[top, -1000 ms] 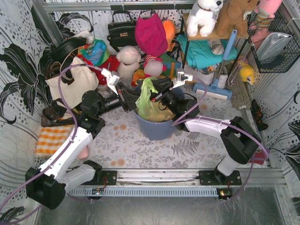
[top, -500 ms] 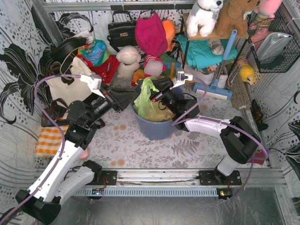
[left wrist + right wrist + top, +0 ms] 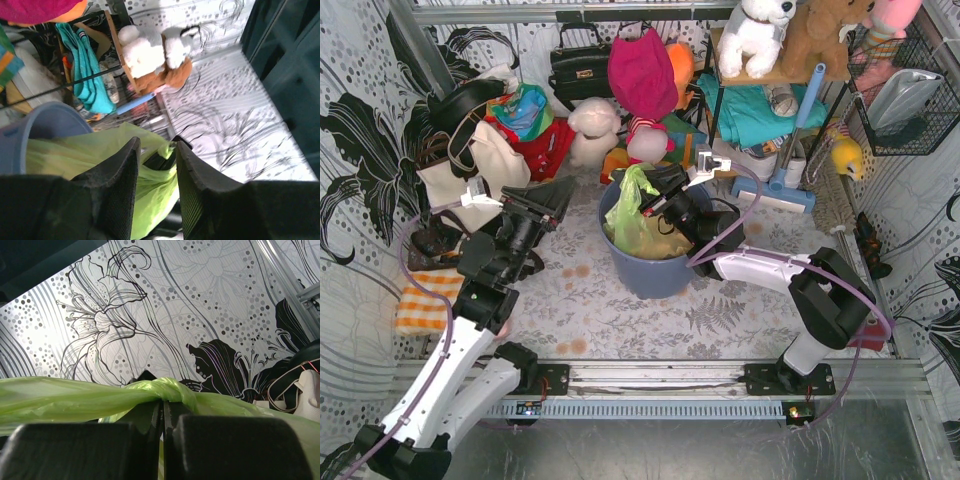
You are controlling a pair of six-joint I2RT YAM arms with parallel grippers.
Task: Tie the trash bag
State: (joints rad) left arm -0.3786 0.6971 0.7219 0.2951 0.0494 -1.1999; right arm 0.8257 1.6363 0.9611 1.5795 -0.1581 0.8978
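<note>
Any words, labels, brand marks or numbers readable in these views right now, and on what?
None can be read.
The trash bag and the bin show no print.
Any mark on the black handbag is too small to read.

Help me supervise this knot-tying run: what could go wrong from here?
The right gripper alone pinches the twisted neck of the thin bag; the plastic could tear or slip out. The left gripper stands apart, left of the bin, holding nothing, so the twist may loosen before a knot forms. A hard pull might tip the bin.
</note>
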